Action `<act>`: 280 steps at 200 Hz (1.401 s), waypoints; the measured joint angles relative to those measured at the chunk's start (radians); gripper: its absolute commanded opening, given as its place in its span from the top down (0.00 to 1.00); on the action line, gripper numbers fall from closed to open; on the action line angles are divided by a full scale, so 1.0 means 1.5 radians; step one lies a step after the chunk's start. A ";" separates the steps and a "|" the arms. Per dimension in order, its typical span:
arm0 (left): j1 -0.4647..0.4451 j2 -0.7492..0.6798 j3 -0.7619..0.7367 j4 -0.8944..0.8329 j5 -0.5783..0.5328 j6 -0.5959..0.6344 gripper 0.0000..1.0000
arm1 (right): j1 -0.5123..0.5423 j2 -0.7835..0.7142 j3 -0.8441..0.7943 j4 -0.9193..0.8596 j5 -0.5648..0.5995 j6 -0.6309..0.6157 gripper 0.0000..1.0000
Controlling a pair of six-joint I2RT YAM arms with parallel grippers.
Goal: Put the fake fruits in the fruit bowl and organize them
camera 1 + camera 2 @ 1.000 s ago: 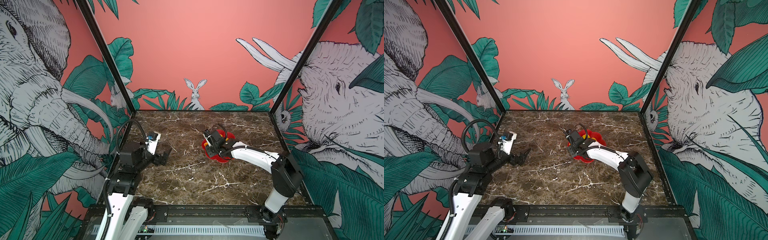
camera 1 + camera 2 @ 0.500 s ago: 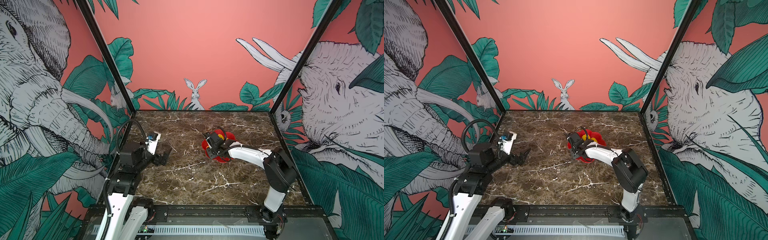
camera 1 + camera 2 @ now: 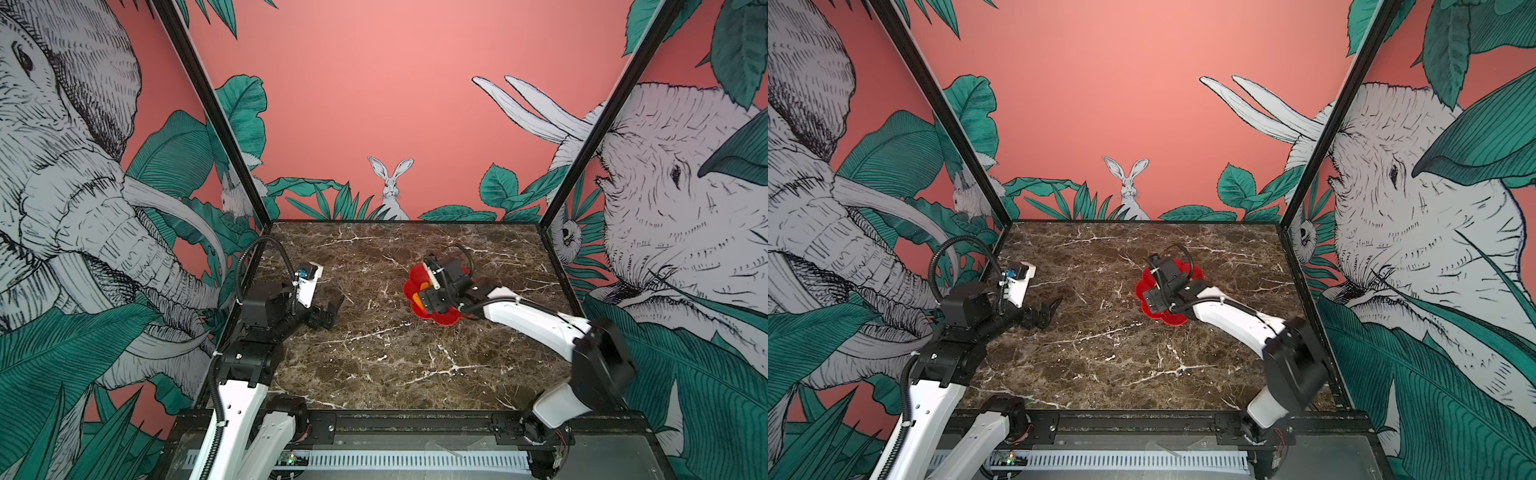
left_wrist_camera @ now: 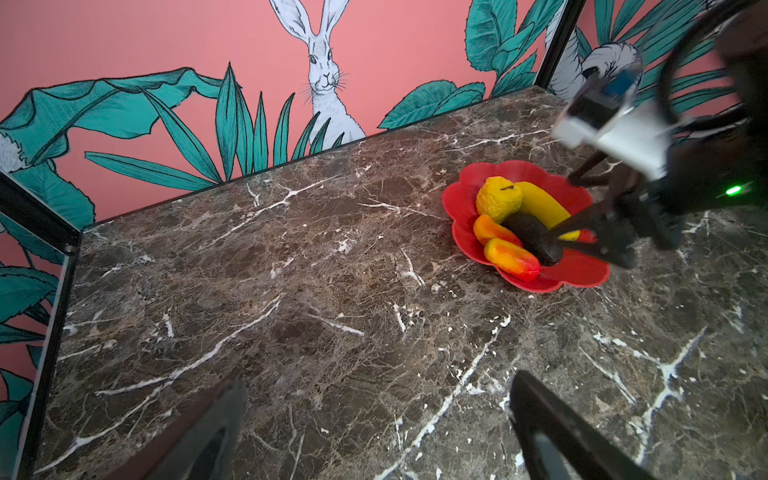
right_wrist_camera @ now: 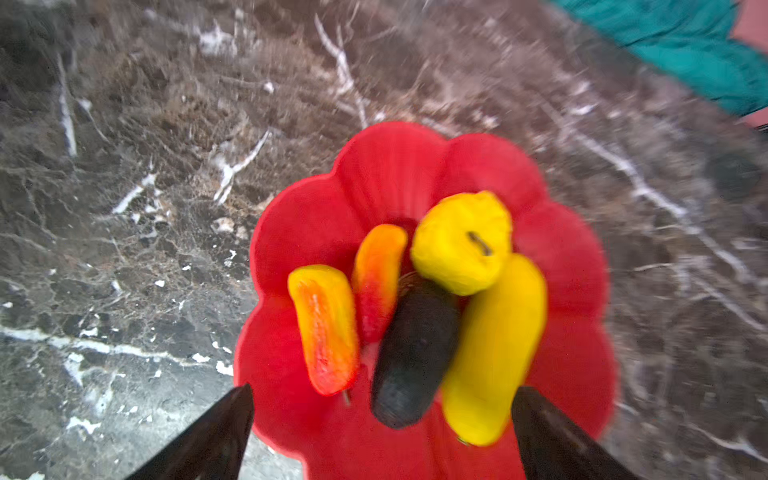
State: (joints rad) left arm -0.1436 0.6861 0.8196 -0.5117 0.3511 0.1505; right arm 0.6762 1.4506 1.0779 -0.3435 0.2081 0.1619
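Bowl: the red flower-shaped bowl (image 4: pixel 577 278) sits on the marble table (image 4: pixel 291 311), right of the middle in both top views.
Fruits: all five lie inside the bowl and none is on the table, so the placing looks done.
Bumpy yellow fruit (image 5: pixel 461 245): it rests at one end of the heap, leaning on the long yellow fruit (image 5: pixel 494 353).
Black fruit (image 5: pixel 411 357): it lies in the middle, wedged between the long yellow fruit and the orange-red fruits (image 5: pixel 328 328). I judge that this side-by-side row props itself, so nothing should roll.
My right claw (image 5: pixel 383 388): it is spread wide and pinches nothing. Its two fingers straddle the near ends of the black and long yellow fruits, low over the bowl. Whether one finger touches the black fruit, I cannot tell.
Reason for the low hover: I judge that a piece let go from here drops only a short way and stays within the rim.
My left claw (image 4: pixel 378 382): it is spread and empty over bare table, well apart from the bowl, which leaves the bowl free for my other arm.
Stage: I judge the task near its end. What remains is to lift my right claw clear.
Risk: a finger snagging the black fruit could upset the row.
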 measured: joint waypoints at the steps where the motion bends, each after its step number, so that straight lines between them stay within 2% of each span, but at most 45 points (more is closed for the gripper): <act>1: 0.000 0.001 0.000 0.000 -0.001 0.000 0.00 | -0.004 -0.011 -0.005 0.003 0.000 -0.003 0.00; 26: 0.000 0.041 0.025 0.000 -0.042 -0.019 0.00 | -0.125 -0.201 -0.101 0.075 -0.009 -0.022 0.00; 44: 0.000 0.079 0.041 0.017 -0.092 -0.044 0.00 | -0.216 -0.295 -0.183 0.152 0.002 -0.033 0.00; 61: 0.000 0.100 0.028 0.059 -0.152 -0.066 0.00 | -0.254 -0.348 -0.278 0.231 0.023 -0.047 0.00; 76: 0.000 0.106 -0.034 0.149 -0.213 -0.081 0.00 | -0.272 -0.363 -0.366 0.311 0.048 -0.062 0.00; 102: 0.000 0.139 -0.173 0.307 -0.298 -0.089 0.00 | -0.293 -0.284 -0.482 0.459 0.085 -0.098 0.00; 126: 0.000 0.226 -0.253 0.439 -0.352 -0.068 0.00 | -0.301 -0.157 -0.503 0.559 0.104 -0.122 0.00; 147: 0.000 0.302 -0.286 0.556 -0.370 -0.034 0.00 | -0.307 -0.079 -0.506 0.647 0.106 -0.135 0.00; 185: 0.002 0.431 -0.299 0.736 -0.366 0.008 0.00 | -0.370 -0.003 -0.496 0.759 0.075 -0.135 0.00; 201: 0.008 0.473 -0.292 0.767 -0.351 0.011 0.00 | -0.404 0.044 -0.496 0.811 0.055 -0.121 0.00; 236: 0.042 0.573 -0.275 0.857 -0.308 0.000 0.00 | -0.420 0.067 -0.487 0.814 0.030 -0.104 0.00; 280: 0.063 0.591 -0.275 0.892 -0.291 -0.015 0.00 | -0.420 0.067 -0.476 0.820 0.014 -0.099 0.00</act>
State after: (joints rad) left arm -0.0490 1.5723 0.4076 0.8265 -0.0849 0.1276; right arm 0.0460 1.5513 0.3645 0.8871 0.2295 0.0139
